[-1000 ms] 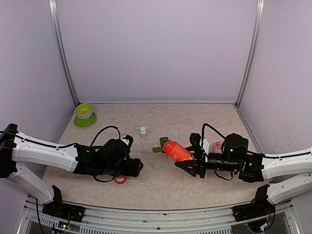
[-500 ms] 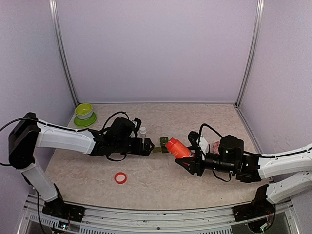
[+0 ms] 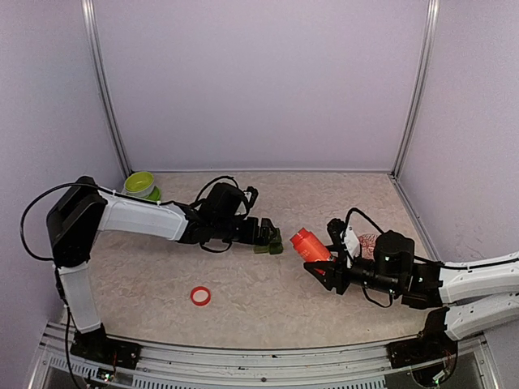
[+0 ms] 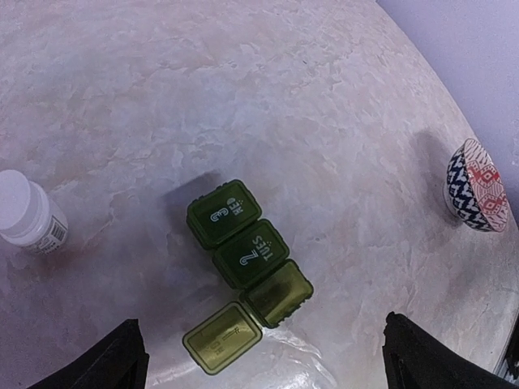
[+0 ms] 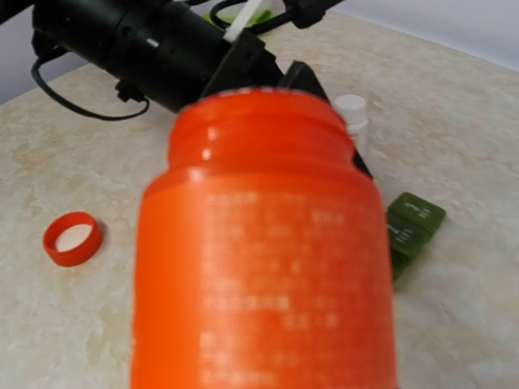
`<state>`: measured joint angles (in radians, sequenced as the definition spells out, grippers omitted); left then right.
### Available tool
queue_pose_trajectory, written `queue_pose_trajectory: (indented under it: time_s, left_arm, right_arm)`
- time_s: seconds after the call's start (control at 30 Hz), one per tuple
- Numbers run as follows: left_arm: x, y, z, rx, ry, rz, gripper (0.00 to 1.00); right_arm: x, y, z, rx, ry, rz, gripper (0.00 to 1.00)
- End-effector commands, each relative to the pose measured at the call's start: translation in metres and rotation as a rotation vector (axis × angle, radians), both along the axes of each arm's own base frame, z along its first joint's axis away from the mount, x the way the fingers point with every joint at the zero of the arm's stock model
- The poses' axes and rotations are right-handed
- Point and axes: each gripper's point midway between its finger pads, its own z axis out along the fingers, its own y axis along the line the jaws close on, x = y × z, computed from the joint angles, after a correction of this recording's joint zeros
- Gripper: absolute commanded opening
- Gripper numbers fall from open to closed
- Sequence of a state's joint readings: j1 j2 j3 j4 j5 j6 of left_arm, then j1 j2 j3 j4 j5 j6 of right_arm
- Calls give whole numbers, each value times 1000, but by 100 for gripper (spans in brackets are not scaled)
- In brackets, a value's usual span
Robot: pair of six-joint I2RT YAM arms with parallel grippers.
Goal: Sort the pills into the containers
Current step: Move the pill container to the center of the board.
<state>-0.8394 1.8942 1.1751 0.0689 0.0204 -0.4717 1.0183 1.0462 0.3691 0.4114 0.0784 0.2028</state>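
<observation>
The containers (image 4: 247, 251), one lid open, sit on the bench (image 4: 340, 121) beneath the left hand (image 4: 268, 365) (spread apart, empty). Beside them the right hand (image 3: 328, 266) clamps an uncapped orange bottle (image 3: 308, 245). A hasty tilt could scatter pills past the boxes.

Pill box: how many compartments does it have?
3, joined in a diagonal row: one marked 3 farthest from the camera, one marked 2 in the middle, nearest one with its lid flipped open. None hidden.
</observation>
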Motion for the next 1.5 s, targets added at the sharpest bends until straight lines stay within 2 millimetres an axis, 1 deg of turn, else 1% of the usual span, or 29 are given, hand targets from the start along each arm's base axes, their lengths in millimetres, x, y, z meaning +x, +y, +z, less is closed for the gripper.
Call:
queue_pose_trajectory:
  time_s: [0.0,0.2,0.3,0.4,0.5,0.63,0.7,0.77,0.8,0.9,0.97,1.1,1.4,1.47]
  left_arm:
    - [18,-14,7,-35,-31,-44,99]
    - [34,-31,1,-30,-46,-85,99]
    - [48,-34,-8,0,-40,-62,99]
    - [56,-36,-13,10,-44,-52,99]
    - [63,-38,-24,25,-38,-52,96]
    - [71,-38,-37,49,-25,-36,90]
    - [72,-37,-43,67,-26,-39,85]
    - [72,-36,-48,84,-31,-44,79]
    - [72,-35,-49,88,-31,-41,77]
    - [72,-33,-52,99,-32,-35,75]
    - [73,-32,-54,107,-31,-32,70]
    - [73,-30,-59,121,-25,-26,68]
    - [71,-32,-72,150,-14,-29,67]
    - [71,-32,-74,157,-13,-28,65]
  right_arm:
    - [5,-10,7,36,2,-58,29]
    - [4,-10,10,47,1,-53,29]
    - [4,-9,12,50,1,-50,29]
    - [4,-9,12,46,-1,-48,29]
    - [4,-9,11,43,0,-47,29]
    - [3,-8,11,44,1,-41,29]
    - [3,-7,12,44,0,-39,29]
    - [3,-7,13,43,-4,-38,29]
    - [4,-7,14,44,-5,-39,29]
    - [4,-6,13,43,-6,-35,29]
    - [4,-4,13,40,-4,-31,29]
    - [5,-1,12,35,0,-25,29]
    - [4,-2,9,30,2,-24,29]
    - [4,-2,7,24,4,-24,29]
